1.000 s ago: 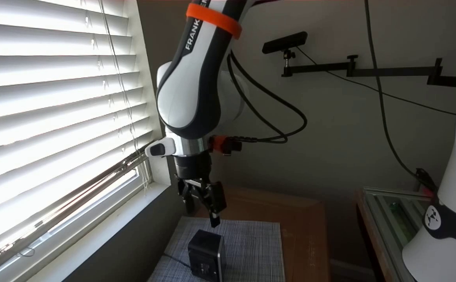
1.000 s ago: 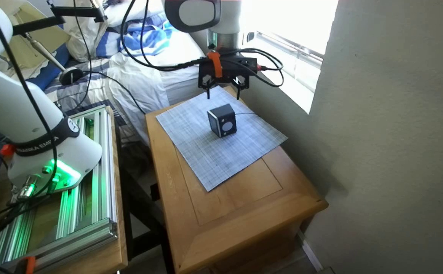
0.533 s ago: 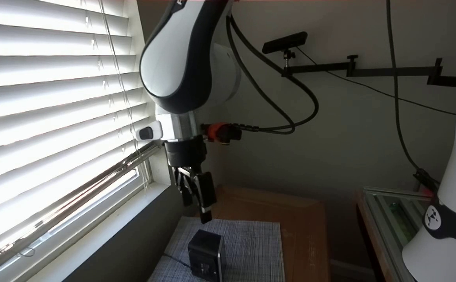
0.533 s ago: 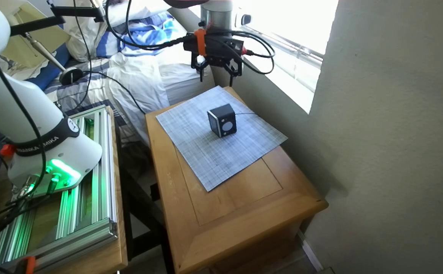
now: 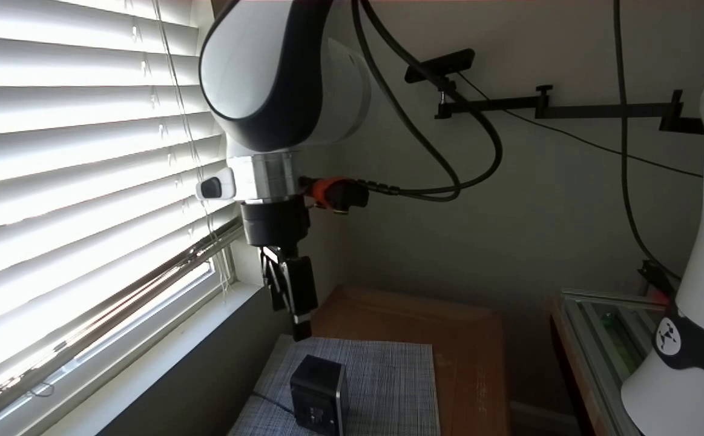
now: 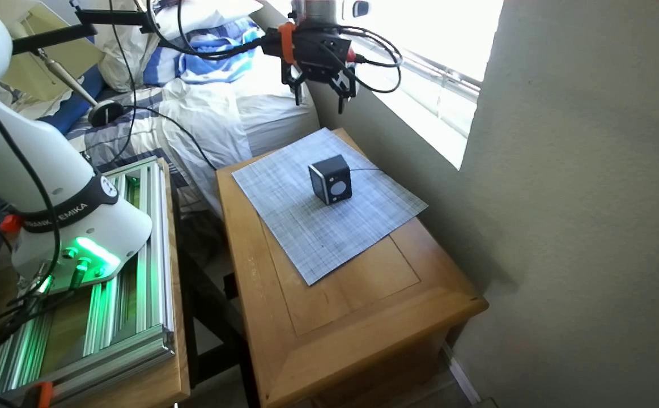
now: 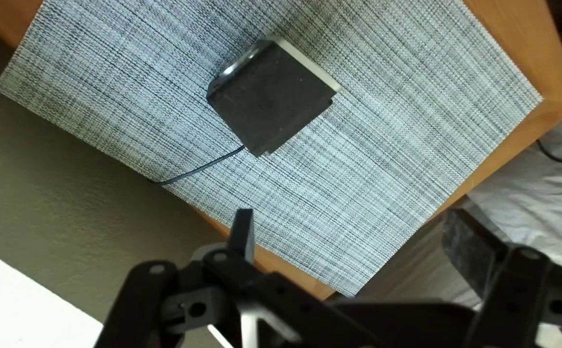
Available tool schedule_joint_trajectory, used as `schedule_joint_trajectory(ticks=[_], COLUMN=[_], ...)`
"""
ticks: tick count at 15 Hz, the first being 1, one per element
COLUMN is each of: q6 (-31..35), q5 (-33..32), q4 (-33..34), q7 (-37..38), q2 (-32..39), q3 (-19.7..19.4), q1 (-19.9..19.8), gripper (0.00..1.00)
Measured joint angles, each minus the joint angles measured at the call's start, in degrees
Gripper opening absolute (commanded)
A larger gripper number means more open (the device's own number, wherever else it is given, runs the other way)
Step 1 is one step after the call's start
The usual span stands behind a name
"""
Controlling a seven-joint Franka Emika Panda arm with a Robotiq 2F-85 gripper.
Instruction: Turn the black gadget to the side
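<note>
Right, in an exterior view the gripper hangs high by the table's far corner, well apart from the black gadget, which stands on the grey mat, its pale round face toward this camera. Across to an exterior view with the blinds: here's the gadget's back and its thin cable, the gripper above, touching nothing. Now the wrist view: fingers spread wide, nothing between them, the gadget out ahead! I'd call this the retreat, or maybe a re-aim; whether the turn is done, I can't tell. If it isn't, the next move wants to go forward and down, fingers astride the box, then a gentle twist, minding that cable. And what's changed? Over the last second the gripper has climbed and backed off toward the bed; the gadget hasn't budged.
</note>
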Motion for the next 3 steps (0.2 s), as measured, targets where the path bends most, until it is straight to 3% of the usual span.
schedule_joint_trajectory(ticks=[3], q6=[-0.02], q5=[0.0], q4=[-0.06], q7=[0.08], q2=[-0.13], q3=[-0.14], q1=[0.05], gripper=[1.0])
